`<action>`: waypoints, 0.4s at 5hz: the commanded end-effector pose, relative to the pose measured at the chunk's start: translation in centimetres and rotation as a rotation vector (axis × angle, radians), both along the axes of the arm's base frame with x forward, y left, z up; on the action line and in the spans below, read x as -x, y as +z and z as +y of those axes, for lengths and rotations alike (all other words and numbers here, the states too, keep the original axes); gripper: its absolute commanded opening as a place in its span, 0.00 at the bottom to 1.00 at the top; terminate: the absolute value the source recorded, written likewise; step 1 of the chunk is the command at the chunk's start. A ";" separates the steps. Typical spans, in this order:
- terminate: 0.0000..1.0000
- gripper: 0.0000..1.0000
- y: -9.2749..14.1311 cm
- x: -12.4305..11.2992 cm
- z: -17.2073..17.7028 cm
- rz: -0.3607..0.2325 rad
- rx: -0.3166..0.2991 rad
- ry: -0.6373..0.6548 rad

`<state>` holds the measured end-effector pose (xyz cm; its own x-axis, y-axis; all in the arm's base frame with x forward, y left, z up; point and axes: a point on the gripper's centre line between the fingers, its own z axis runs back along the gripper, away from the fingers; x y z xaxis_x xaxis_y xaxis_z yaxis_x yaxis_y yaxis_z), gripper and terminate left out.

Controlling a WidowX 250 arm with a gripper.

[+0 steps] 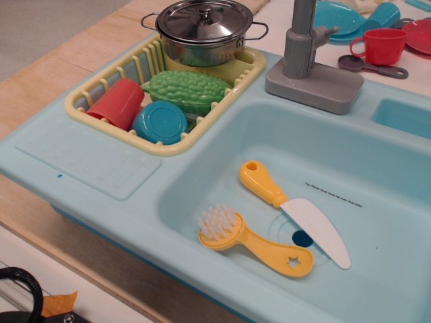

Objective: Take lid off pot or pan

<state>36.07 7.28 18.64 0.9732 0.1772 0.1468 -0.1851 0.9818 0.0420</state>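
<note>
The shiny steel lid (204,20) with a small knob at its centre sits on the steel pot (202,48). The pot stands at the far end of a yellow dish rack (108,116), at the top of the view, with thin wire loop handles on both sides. No gripper shows in the frame.
The rack also holds a red cup (118,103), a blue cup (159,122) and a green bumpy vegetable (186,89). A light blue sink (377,175) holds a yellow-handled toy knife (293,210) and a yellow brush (252,240). A grey faucet (306,64) stands right of the pot. More dishes sit at top right.
</note>
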 end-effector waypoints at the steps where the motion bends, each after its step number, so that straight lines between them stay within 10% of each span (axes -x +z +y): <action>1: 0.00 1.00 0.0 0.0 0.0 0.000 0.000 0.000; 2: 0.00 1.00 -0.5 0.5 0.2 0.008 0.011 0.020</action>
